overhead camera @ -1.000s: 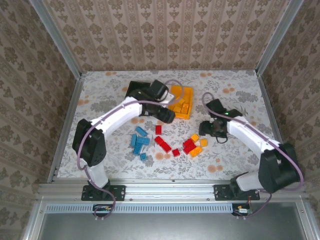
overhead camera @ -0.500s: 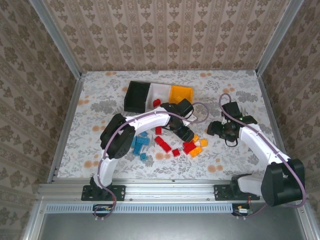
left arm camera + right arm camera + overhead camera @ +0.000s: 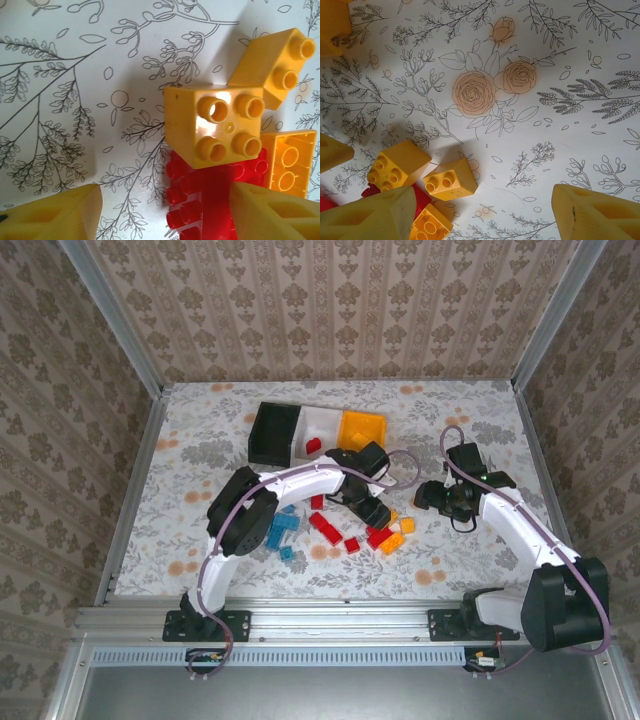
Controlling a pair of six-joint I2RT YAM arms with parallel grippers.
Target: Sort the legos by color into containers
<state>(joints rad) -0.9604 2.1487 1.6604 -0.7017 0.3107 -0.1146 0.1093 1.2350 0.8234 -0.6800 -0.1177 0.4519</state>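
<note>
The containers stand in a row at the back: black, white with a red lego inside, and orange-yellow. Loose legos lie mid-table: blue ones, red ones and yellow ones. My left gripper hangs open low over the pile. Its fingers straddle a red brick, which has a yellow 2x2 brick on its far end. My right gripper is open over bare table just right of the pile, with yellow bricks near its left finger.
A metal frame and patterned walls close in the table on the left, right and back. The left arm's forearm stretches over the table in front of the bins. More yellow bricks lie right of the left gripper's fingers.
The left arm swung from over the bins down to the lego pile and is still moving there. The right gripper drew back a little to the right.
</note>
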